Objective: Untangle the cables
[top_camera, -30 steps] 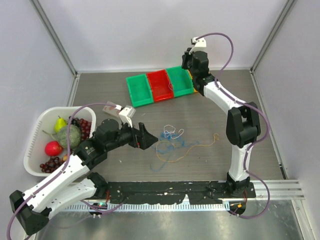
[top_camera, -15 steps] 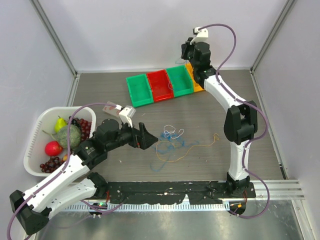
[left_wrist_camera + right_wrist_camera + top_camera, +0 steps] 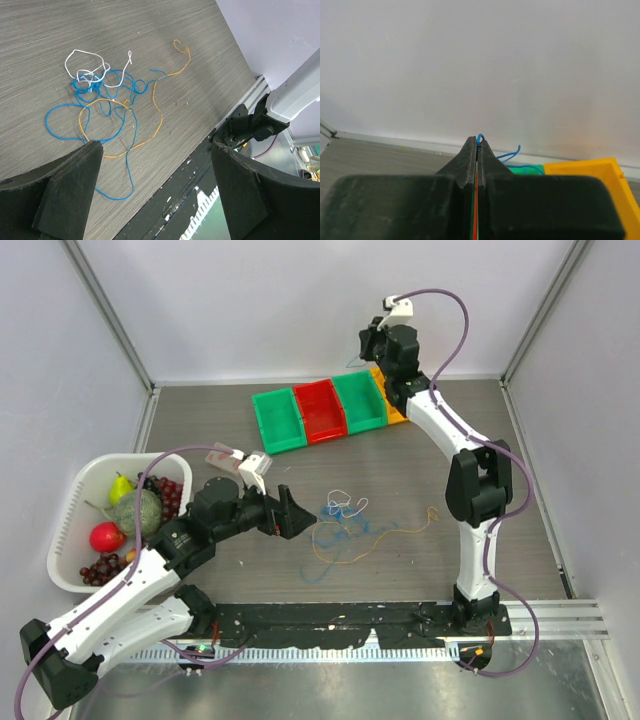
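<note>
bench [image 3: 428, 461]: grey wood grain | basket [image 3: 75, 490]: white, fruit inside, far left | bins [image 3: 320, 410]: green, red, green, in a row at the back | left tool [image 3: 155, 145]: fingers wide apart, just left of the tangle | right tool [image 3: 478, 142]: up by the back wall, pressed together on a blue cable [image 3: 512, 152] (only a short loop shows) | cables [image 3: 107, 95]: blue, orange and white tangle lying mid-bench

fingers [image 3: 468, 153] pressed together | blue cable [image 3: 512, 154] nipped at tips | yellow bin [image 3: 590, 175] right
</note>
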Robot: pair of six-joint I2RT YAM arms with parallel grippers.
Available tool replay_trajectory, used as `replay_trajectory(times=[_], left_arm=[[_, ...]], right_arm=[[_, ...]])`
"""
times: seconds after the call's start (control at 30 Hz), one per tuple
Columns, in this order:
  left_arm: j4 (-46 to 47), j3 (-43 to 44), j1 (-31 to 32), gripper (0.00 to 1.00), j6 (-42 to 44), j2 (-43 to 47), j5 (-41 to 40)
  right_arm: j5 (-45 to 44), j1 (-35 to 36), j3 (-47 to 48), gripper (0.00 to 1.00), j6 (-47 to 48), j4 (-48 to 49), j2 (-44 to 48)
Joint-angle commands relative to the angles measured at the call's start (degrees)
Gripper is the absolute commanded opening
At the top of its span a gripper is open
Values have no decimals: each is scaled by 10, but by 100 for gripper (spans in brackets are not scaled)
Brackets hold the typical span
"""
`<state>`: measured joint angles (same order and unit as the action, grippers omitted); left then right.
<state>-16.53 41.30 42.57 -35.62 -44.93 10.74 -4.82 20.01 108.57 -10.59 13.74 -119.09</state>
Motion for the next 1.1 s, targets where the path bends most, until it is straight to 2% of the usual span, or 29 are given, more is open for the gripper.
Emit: replay_trajectory(times=[0.0,0.2,0.4,0.5,0.57,0.63,0.67,0.73,0.83,0.9,1.0,1.07], left_arm=[[24,-2,-3,94,1,-2,3],[25,-2,-3,94,2,-10,6],[26,-5,-3,94,-2,-12,7],[28,-9,-3,94,-4,-11,8],[28,-10,-3,94,-7,-10,9],[29,-10,-3,94,-9,-12,10],[30,-10,-3,94,-10,-13,12],[29,-10,-3,94,-14,-13,12],[30,-10,-3,94,-24,-11,13],[32,-15,-3,94,-36,-8,10],[35,-30,-3,93,-60,-3,7],[30,-38,-3,91,-73,-1,0]], right_arm=[[11,-2,-36,1,-7,28,-15],[8,-2,-64,1,-20,47,-52],[-6,-5,22,1,-14,-26,-141],[-21,-5,45,4,-17,-54,-167],[-27,-5,67,11,-19,-88,-180],[-27,-6,105,25,-21,-149,-190],[-20,-7,117,37,-16,-173,-190],[-32,-5,155,50,-18,-224,-186],[-50,-5,264,54,-16,-361,-193],[-61,-5,294,57,-16,-417,-181],[-83,-5,269,65,-26,-472,-125],[-93,-5,195,68,-36,-484,-79]])
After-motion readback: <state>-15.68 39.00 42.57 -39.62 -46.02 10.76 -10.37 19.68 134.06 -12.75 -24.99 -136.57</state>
